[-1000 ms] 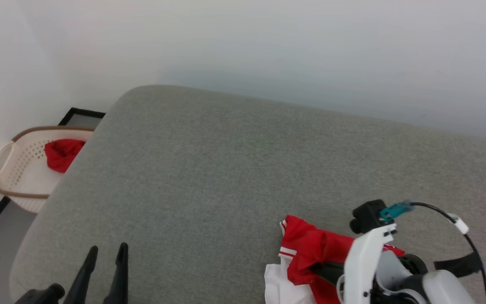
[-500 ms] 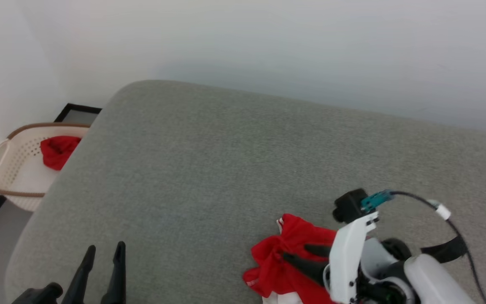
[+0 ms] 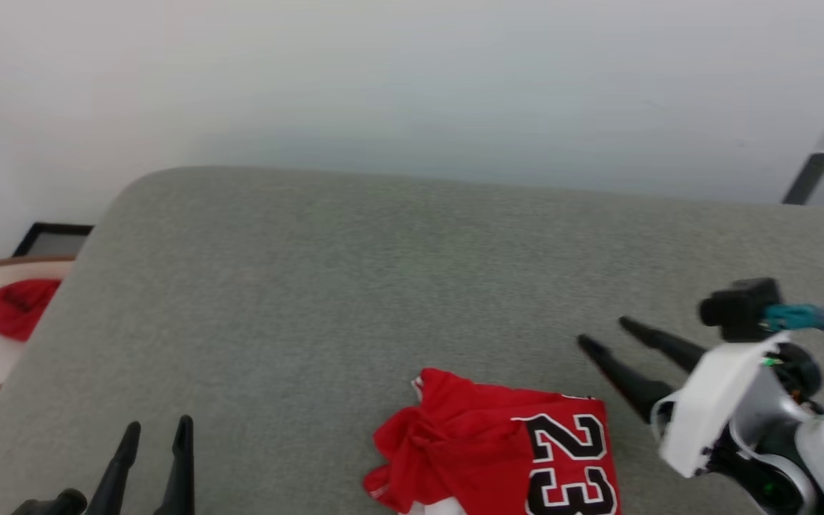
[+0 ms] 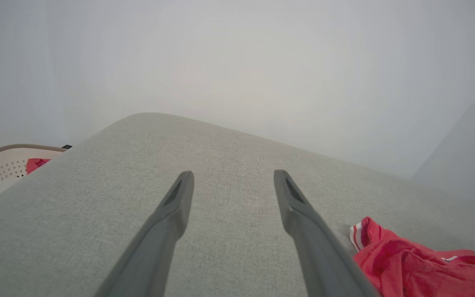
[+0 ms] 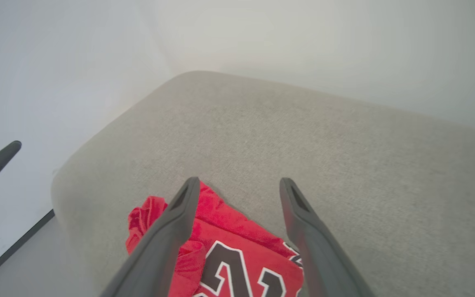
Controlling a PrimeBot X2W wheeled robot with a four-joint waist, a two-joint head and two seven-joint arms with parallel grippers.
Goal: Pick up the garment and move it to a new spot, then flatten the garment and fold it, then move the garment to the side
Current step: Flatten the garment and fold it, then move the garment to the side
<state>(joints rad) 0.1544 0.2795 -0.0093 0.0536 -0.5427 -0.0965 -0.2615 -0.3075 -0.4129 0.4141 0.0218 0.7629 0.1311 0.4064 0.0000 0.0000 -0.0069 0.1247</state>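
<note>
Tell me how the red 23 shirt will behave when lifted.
Probably floppy: the red shirt lies crumpled in soft folds, so it should drape. Thin cloth, so likely light; pushed across the cushion, it would bunch up.

Grey upholstered surface (image 3: 383, 272) against pale wall (image 3: 383, 71).

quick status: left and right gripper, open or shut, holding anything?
Left gripper: open, holding nothing.
Right gripper: open, holding nothing; the garment lies free of its fingers.
</note>
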